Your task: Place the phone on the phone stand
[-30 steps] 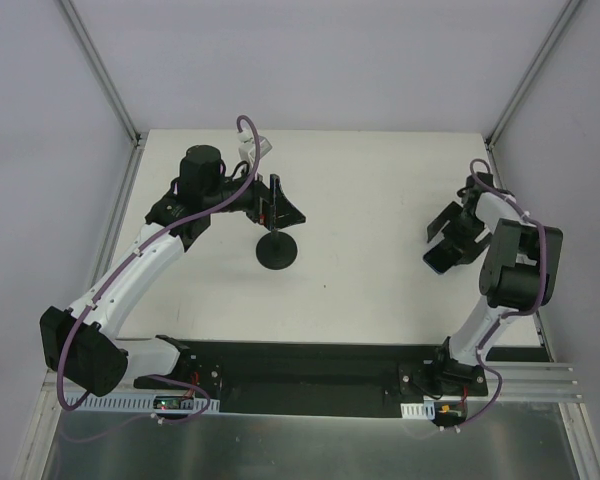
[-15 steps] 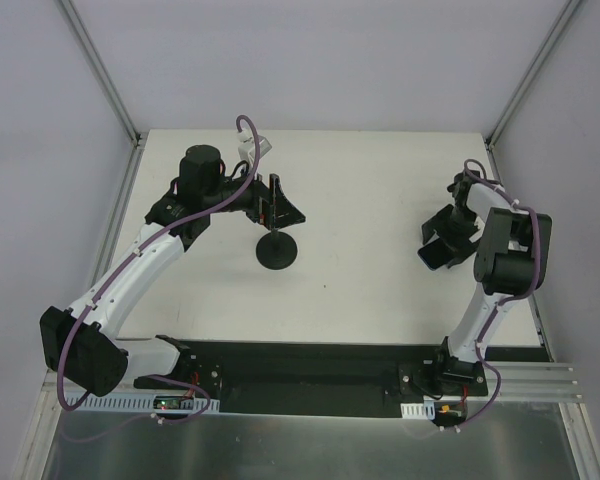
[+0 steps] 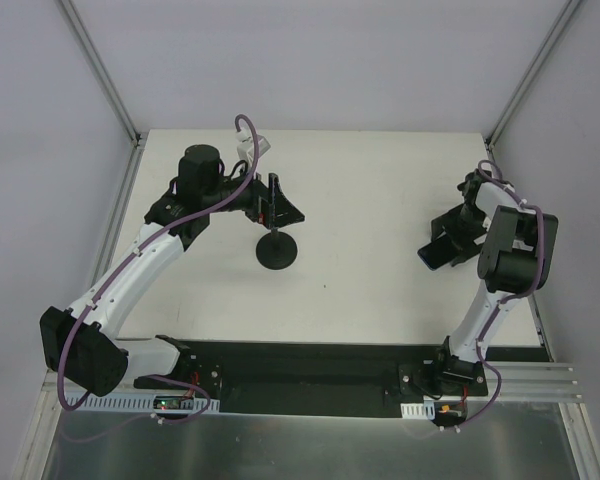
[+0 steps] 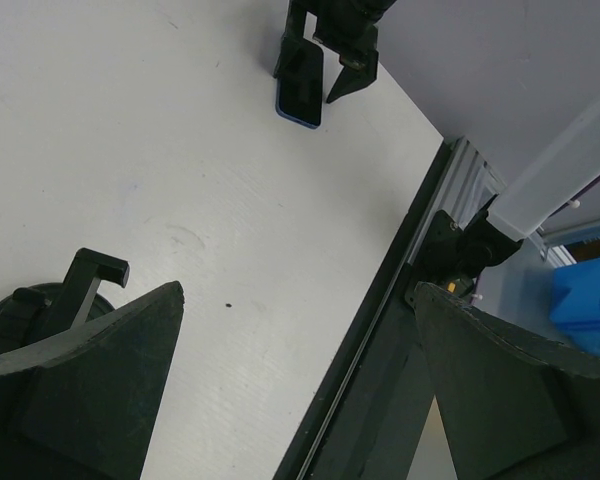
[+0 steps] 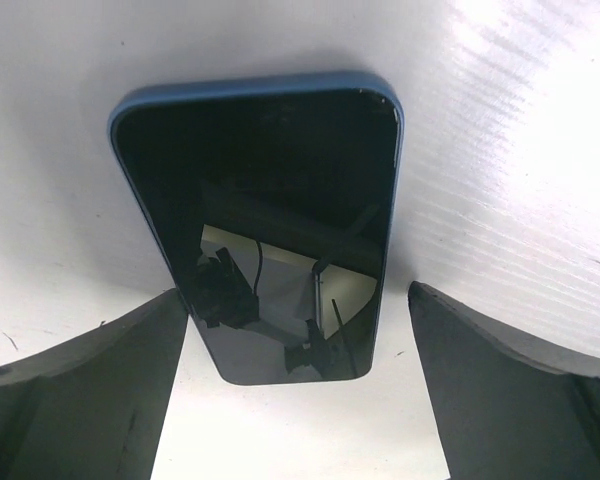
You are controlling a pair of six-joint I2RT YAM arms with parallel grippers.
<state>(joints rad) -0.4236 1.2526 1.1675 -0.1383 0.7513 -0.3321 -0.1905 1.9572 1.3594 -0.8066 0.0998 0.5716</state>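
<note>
The phone (image 5: 265,200), a dark slab with a blue edge, lies flat on the white table. It also shows in the top view (image 3: 427,257) at the right and in the left wrist view (image 4: 300,70). My right gripper (image 5: 295,292) is open, and the phone's near end lies between its fingertips without touching them; it shows in the top view (image 3: 444,241). The black phone stand (image 3: 277,250) stands left of centre, with its holder (image 4: 85,285) beside my left finger. My left gripper (image 3: 277,205) is open and empty above the stand's top, and its spread fingertips show in the left wrist view (image 4: 298,295).
The table's dark front rail (image 4: 380,340) runs along the near edge. A blue bin (image 4: 590,300) sits off the table. Grey walls with metal frame posts (image 3: 100,70) close in the back and sides.
My right wrist has shifted and turned slightly over the phone. The left arm and the stand have not moved.
</note>
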